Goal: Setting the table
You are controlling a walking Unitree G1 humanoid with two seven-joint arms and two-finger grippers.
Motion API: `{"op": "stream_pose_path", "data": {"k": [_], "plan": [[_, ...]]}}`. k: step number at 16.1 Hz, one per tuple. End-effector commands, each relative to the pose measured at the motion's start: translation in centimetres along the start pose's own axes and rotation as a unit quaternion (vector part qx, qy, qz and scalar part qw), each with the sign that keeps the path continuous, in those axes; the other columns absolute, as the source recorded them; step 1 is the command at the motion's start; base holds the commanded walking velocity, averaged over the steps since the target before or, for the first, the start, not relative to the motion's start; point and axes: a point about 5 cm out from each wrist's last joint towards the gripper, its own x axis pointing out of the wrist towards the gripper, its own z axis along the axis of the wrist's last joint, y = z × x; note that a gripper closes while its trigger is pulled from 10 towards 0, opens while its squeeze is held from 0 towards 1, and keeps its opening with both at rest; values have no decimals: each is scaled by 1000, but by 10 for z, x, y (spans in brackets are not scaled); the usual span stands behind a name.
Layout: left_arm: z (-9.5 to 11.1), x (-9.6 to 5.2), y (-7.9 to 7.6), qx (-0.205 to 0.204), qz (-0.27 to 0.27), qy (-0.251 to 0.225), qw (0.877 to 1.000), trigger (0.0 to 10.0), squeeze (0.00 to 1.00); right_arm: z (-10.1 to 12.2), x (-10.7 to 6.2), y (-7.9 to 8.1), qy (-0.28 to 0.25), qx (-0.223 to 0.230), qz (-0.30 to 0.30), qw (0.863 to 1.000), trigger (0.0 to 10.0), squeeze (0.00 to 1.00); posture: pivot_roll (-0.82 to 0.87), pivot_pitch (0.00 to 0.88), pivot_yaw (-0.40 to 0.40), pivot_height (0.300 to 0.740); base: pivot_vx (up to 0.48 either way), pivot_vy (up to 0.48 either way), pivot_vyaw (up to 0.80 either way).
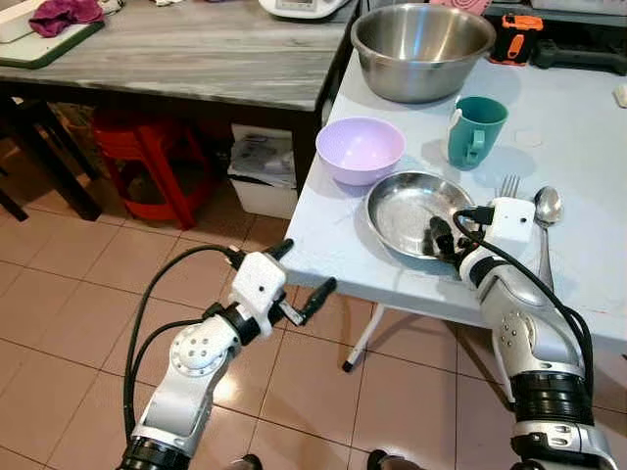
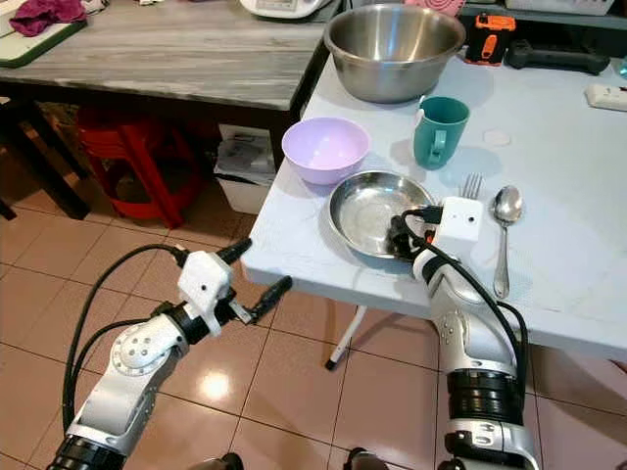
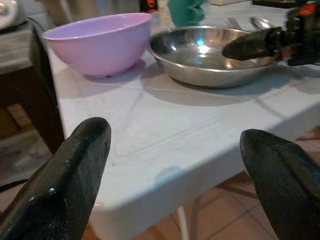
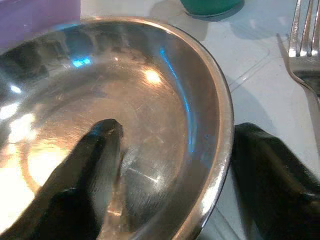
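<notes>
Straddling the near rim of the steel plate (image 1: 419, 211), the right end effector (image 1: 446, 238) has one black finger inside the dish and the other outside it on the white worktop (image 1: 578, 147), the fingers set wide apart about the rim, not pinching it. The plate sits near the worktop's front edge. At its 10 o'clock, just beside it, stands a lilac bowl (image 1: 360, 149); at its 1 o'clock a teal mug (image 1: 476, 129) with the handle turned toward the robot; at its 3 o'clock a fork (image 1: 509, 185) and a spoon (image 1: 546, 227) lie side by side, partly covered by the right wrist's white camera housing. Farther back, at 12 o'clock, is a large steel mixing bowl (image 1: 421, 49), and behind the mug an orange and black tool (image 1: 515, 36). The left end effector (image 1: 299, 274) hangs off the worktop's front left corner, above the floor, fingers spread wide and holding nothing. Adjoining on the left stands a grey wood-grain worktop (image 1: 196, 49) carrying a green board (image 1: 49, 44) with a magenta cloth (image 1: 64, 14). Beneath it are a red stool (image 1: 142, 162) and a white box of papers (image 1: 263, 168), on glossy tan floor tiles (image 1: 69, 294).
</notes>
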Motion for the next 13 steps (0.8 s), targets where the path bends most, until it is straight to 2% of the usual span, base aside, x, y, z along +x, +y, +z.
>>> {"op": "stream_pose_path", "data": {"k": [1,4,6,7,13], "plan": [[-1,-2,-2,0,-8,5,1000,10000,0,-10,0,-4,25,-1,-5,1000,0,0,-84,172,55,740,0,0,0],[-1,-2,-3,0,-10,5,1000,10000,0,-9,2,-6,34,5,3,999,157,0,-86,173,56,740,0,0,0],[0,-1,-4,1,-14,6,1000,10000,0,-1,9,-3,39,6,23,999,4078,0,-86,176,57,740,0,0,0],[0,-1,-4,2,-15,6,1000,10000,0,1,10,-2,40,13,27,999,0,0,-85,177,55,740,0,0,0],[0,0,-5,7,-19,7,1000,10000,0,-7,12,8,70,67,57,994,0,0,-83,171,52,740,0,0,0]]}}
